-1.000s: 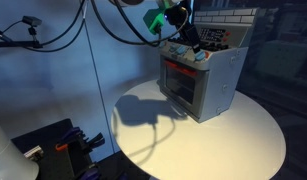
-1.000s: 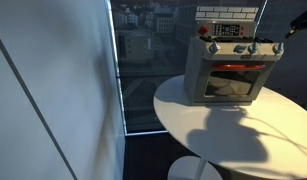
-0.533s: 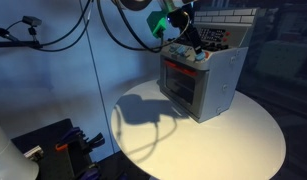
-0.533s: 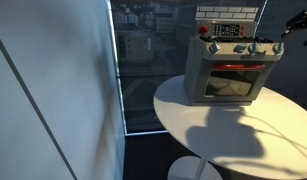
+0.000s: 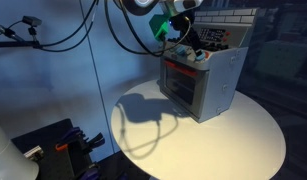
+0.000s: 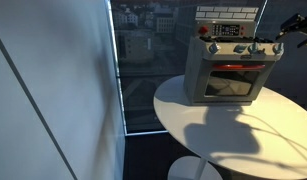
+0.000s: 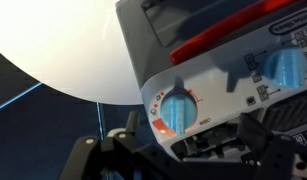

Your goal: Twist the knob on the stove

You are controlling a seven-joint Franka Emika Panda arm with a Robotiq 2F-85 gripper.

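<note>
The stove (image 5: pixel 201 82) is a small grey toy oven with a red-handled glass door, standing on a round white table (image 5: pixel 243 145); it also shows in an exterior view (image 6: pixel 229 68). A row of light-blue knobs (image 6: pixel 233 48) runs above the door. My gripper (image 5: pixel 185 42) hangs at the knob row at one end of the stove and shows at the frame edge in an exterior view (image 6: pixel 285 36). In the wrist view the gripper (image 7: pixel 188 140) is open, with dark fingers (image 7: pixel 118 150) on either side of a light-blue knob (image 7: pixel 176 108), not touching it.
A second knob (image 7: pixel 286 65) sits further along the panel. The brick-pattern back panel (image 6: pixel 229 14) rises behind the burners. A window wall (image 6: pixel 143 60) stands beside the table. Cables (image 5: pixel 53 35) hang from the arm. Dark equipment (image 5: pixel 53 145) sits low by the table.
The wrist has shifted slightly at the knob row, its green housing moving a little sideways. The stove has not moved.
</note>
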